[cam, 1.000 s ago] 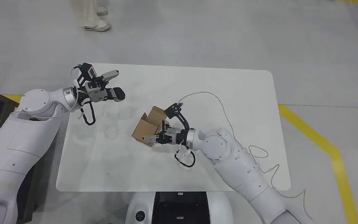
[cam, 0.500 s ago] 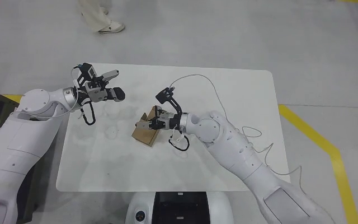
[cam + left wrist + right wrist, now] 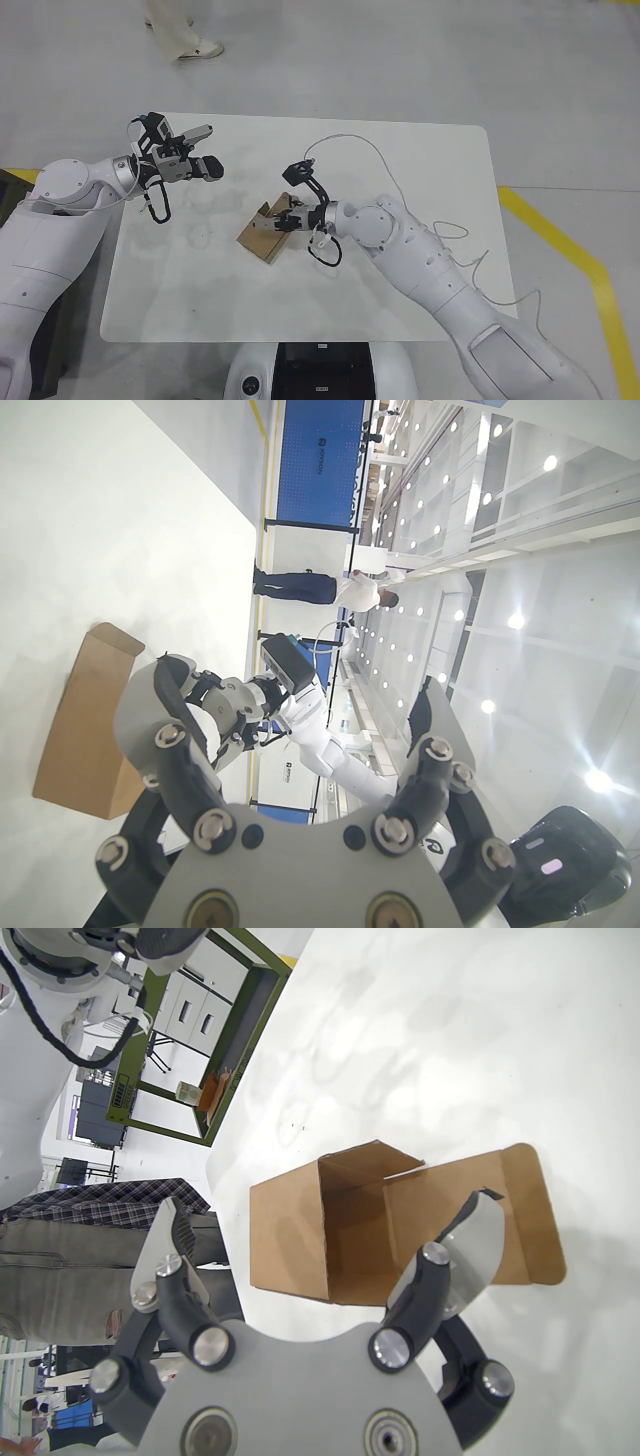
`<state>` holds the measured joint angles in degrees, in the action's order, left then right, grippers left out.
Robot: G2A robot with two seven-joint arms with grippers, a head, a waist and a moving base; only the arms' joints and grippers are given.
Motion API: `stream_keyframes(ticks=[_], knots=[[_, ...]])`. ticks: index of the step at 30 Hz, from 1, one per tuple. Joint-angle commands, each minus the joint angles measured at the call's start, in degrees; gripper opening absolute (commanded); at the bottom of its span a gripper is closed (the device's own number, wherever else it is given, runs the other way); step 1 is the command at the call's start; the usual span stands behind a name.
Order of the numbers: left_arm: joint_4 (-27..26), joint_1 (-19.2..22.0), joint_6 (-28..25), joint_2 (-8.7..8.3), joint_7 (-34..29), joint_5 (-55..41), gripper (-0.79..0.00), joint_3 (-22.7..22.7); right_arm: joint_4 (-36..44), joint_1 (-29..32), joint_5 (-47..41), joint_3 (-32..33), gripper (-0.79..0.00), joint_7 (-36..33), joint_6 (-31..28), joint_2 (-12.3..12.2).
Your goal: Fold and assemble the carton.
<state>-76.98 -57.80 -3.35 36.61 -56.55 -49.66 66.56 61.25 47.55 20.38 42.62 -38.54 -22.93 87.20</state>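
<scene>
Right pincer (image 3: pixel 328 1203) spread before the brown carton (image 3: pixel 285 1233), open-ended, flap out.

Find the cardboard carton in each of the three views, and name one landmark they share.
Top view: the carton lies near the middle of the white table, at the right gripper.
Left wrist view: the carton lies on the table, beside the right gripper.
Right wrist view: the carton, open end towards the camera, lies just ahead of the right gripper.
Shared landmark: the right gripper.
</scene>
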Motion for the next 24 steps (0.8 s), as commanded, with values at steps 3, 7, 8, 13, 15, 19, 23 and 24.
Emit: stream_keyframes(ticks=[3, 7, 8, 13, 15, 19, 23, 24], knots=[[0.00, 0.00, 0.00, 0.00, 0.00, 0.00, 0.000, 0.00, 4.20, 3.61, 0.92, 1.90, 0.000, -2.73, 1.11, -1.43], [0.00, 0.00, 0.00, 0.00, 0.00, 0.00, 0.000, 0.00, 9.26, 7.70, 1.21, 3.86, 0.000, -5.84, 2.05, -2.88], [0.00, 0.00, 0.00, 0.00, 0.00, 0.00, 0.000, 0.00, 10.40, 8.70, 1.14, 4.34, 0.000, -6.65, 2.29, -3.22], [0.00, 0.00, 0.00, 0.00, 0.00, 0.00, 0.000, 0.00, 15.74, 12.86, -0.01, 6.04, 0.000, -10.76, 2.44, -4.61], [0.00, 0.00, 0.00, 0.00, 0.00, 0.00, 0.000, 0.00, 17.84, 13.84, 0.06, 6.77, 0.000, -10.20, 0.82, -5.02], [0.00, 0.00, 0.00, 0.00, 0.00, 0.00, 0.000, 0.00, 20.57, 14.66, 5.36, 8.04, 0.000, -4.17, -5.08, -5.66], [0.00, 0.00, 0.00, 0.00, 0.00, 0.00, 0.000, 0.00, 20.42, 14.06, 12.50, 8.76, 0.000, 5.52, -9.68, -5.77], [0.00, 0.00, 0.00, 0.00, 0.00, 0.00, 0.000, 0.00, 19.82, 13.56, 14.62, 8.75, 0.000, 7.61, -10.44, -5.75]])
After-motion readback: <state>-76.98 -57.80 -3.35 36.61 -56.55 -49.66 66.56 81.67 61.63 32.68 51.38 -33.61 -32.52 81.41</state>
